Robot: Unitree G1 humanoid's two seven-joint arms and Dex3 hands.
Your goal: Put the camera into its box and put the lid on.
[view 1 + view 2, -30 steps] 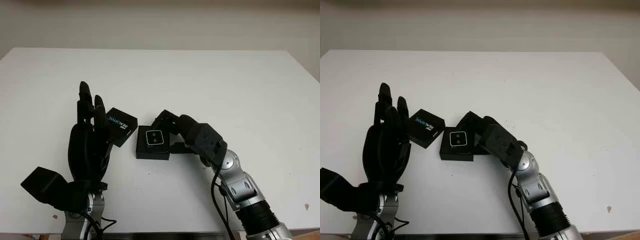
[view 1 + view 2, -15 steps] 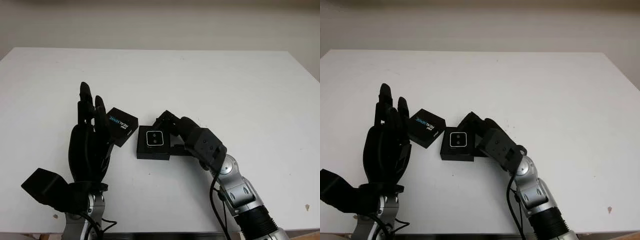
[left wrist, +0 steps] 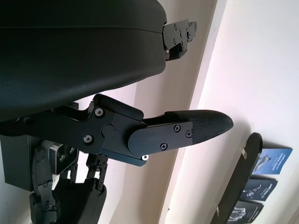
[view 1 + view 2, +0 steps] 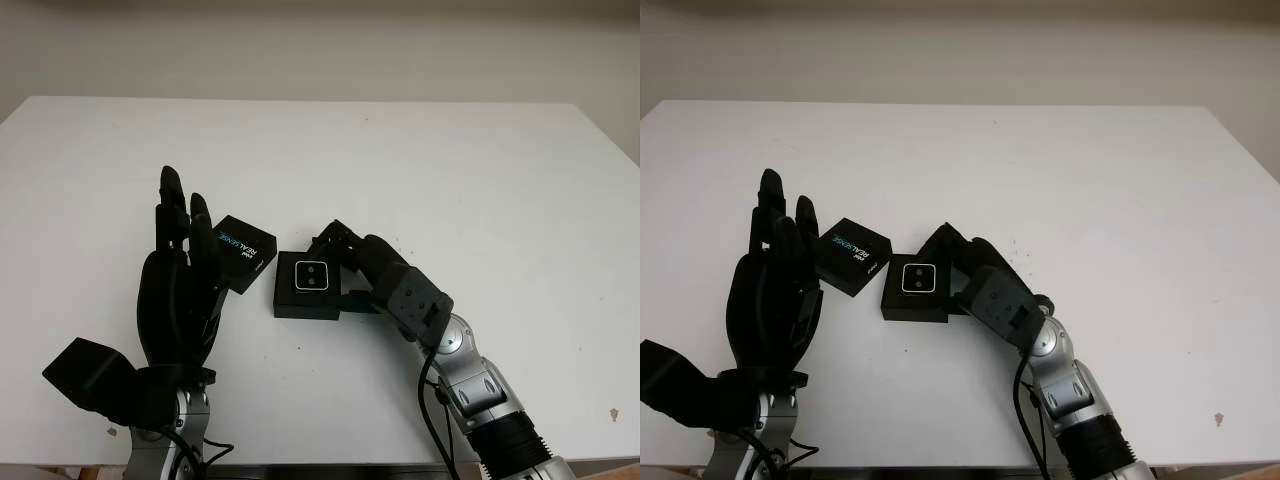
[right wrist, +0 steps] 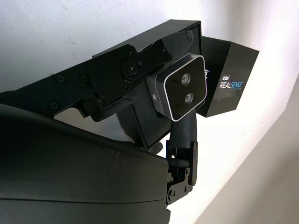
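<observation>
My right hand (image 4: 345, 262) pinches the RealSense camera (image 5: 180, 88) between its fingers (image 5: 184, 128), holding it right over the open black box (image 4: 305, 300) near the middle of the white table (image 4: 480, 180). From the head views I can't tell whether the camera is seated or just above the tray; the right wrist view suggests it stands proud of the box. To finish this step well, I'd keep the camera square to the box walls, lower it straight, and release only once it sits flat, so that withdrawing the fingers doesn't drag the box sideways. My left hand (image 4: 180, 290) is raised beside the lid (image 4: 240, 252), open, fingers extended upward, holding nothing. The lid, printed with the RealSense logo, lies just beside the box on its left, tilted. I count one camera, one box and one lid.
</observation>
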